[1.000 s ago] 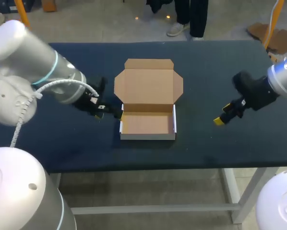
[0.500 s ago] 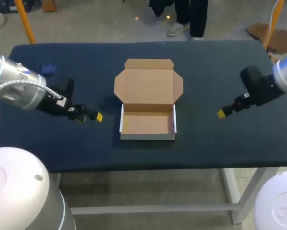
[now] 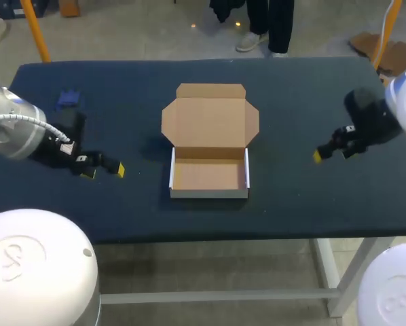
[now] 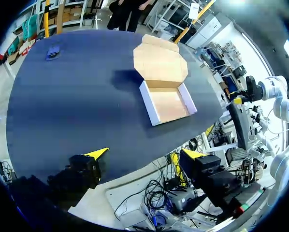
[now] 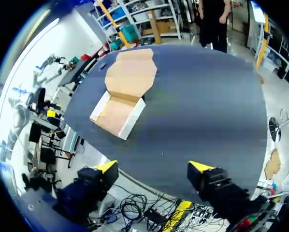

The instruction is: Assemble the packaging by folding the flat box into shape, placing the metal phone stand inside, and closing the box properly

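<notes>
Box (image 3: pixel 209 170) open, blue stand (image 3: pixel 68 99) far-left

We have drawn our left fingers (image 3: pixel 120 170) away from the open brown cardboard box (image 3: pixel 210 175) toward the dark bench's (image 3: pixel 291 88) left edge, uncovering a small blue object (image 3: pixel 68 98); our right fingers (image 3: pixel 317 156) have retreated slightly outward.

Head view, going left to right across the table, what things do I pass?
A small blue object, the left gripper, the open cardboard box, the right gripper.
</notes>
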You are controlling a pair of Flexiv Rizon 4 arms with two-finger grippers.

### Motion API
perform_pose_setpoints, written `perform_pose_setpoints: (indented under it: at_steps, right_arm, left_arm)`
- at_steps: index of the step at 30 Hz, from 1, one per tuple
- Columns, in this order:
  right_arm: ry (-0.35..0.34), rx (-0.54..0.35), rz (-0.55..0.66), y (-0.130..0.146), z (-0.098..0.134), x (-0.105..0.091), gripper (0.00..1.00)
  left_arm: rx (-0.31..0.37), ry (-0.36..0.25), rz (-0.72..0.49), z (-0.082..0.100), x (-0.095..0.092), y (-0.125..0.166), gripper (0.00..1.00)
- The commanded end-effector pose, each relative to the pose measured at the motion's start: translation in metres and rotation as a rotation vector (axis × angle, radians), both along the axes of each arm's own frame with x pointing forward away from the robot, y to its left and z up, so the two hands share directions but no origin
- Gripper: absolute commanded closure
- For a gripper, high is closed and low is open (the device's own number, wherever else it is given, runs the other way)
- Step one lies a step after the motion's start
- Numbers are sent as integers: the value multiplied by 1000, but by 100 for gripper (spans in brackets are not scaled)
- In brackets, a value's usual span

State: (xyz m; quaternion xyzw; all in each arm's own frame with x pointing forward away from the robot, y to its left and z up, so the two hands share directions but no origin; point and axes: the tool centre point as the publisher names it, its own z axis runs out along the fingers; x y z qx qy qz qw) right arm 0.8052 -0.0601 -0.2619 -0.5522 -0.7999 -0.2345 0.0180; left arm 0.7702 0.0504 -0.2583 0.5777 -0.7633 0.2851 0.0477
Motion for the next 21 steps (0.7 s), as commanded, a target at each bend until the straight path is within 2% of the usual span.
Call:
perform_pose_setpoints:
  at_steps: [1, 9, 21]
  right_arm:
    - [-3, -72, -63, -6, 12, -9, 0]
    - [22, -117, -152, -21, 23, -19, 0]
    - [67, -177, -259, -40, 34, -40, 0]
  left_arm:
    - [58, 19, 26, 19, -8, 10, 0]
    - [118, 34, 70, 32, -18, 21, 0]
    - [166, 44, 129, 48, -30, 32, 0]
